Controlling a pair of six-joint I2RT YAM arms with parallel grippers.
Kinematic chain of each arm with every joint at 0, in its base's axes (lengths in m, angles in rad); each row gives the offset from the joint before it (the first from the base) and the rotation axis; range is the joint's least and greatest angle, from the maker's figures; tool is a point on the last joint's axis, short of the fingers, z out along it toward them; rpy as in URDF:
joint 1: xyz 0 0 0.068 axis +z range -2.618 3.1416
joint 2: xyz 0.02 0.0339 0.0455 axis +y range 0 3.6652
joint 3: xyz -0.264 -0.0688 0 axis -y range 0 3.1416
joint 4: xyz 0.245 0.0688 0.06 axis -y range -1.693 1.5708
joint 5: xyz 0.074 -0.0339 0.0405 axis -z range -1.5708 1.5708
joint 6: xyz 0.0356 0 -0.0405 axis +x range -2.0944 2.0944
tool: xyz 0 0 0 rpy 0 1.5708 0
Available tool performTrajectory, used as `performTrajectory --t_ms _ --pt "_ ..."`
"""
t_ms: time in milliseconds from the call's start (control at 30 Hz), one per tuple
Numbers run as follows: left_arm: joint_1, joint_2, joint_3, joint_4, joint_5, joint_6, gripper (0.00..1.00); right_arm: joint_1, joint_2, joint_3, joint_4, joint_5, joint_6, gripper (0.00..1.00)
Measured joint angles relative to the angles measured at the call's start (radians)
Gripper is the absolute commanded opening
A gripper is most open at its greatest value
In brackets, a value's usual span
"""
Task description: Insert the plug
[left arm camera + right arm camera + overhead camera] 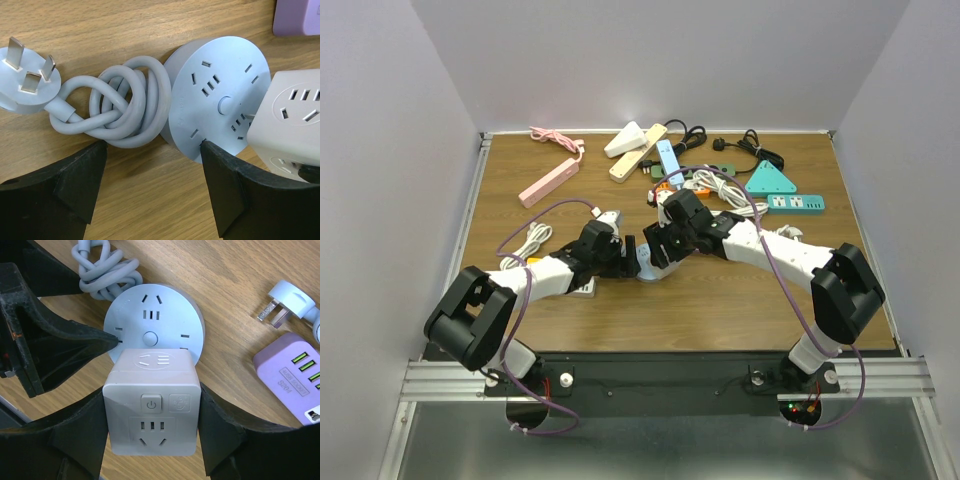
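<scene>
1. white cube adapter [150, 375] is clamped by its two sides in the right gripper [151, 415], power button and one socket face up toward the wrist cam.
2. cube sits over one edge of the round blue-grey hub [160, 315], covering part of its face; can't tell if its pins are in the slots.
3. hub lies flat abt mid-table [720, 300], where both arms meet.
4. left gripper [152, 146] has its fingers spread wide, holding nothing; one fingertip [210, 152] touches the hub's rim, the other is beside the cord coil [125, 105].
5. coil is knotted in a tight bundle touching the hub's side; its 3-pin plug [27, 75] lies flat on the wood just past the coil, pins up.
6. purple strip [295, 375] w/ green-lit slots lies near the hub, apart from it; a white plug [287, 302] is just beside it.
7. toward the far edge: pink strip [550, 181] at the left, teal triangle block [770, 180] at the right, more strips and cables between.
</scene>
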Motion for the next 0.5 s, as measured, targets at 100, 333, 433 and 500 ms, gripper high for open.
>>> performTrajectory --t_ms 100,333,433,500 --pt "0.0 -0.001 -0.003 0.0 0.0 0.0 0.86 0.004 0.0 0.0 0.0 0.003 0.0 0.0" --pt "0.0 -0.008 -0.006 0.001 0.0 0.0 0.86 0.033 0.0 0.0 0.0 0.002 0.0 0.0" --pt "0.0 -0.011 -0.006 0.001 0.0 0.0 0.86 0.04 0.0 0.0 0.0 0.003 0.0 0.0" --pt "0.0 -0.012 -0.006 0.001 0.0 0.0 0.86 0.043 0.0 0.0 0.0 0.006 0.002 0.01"
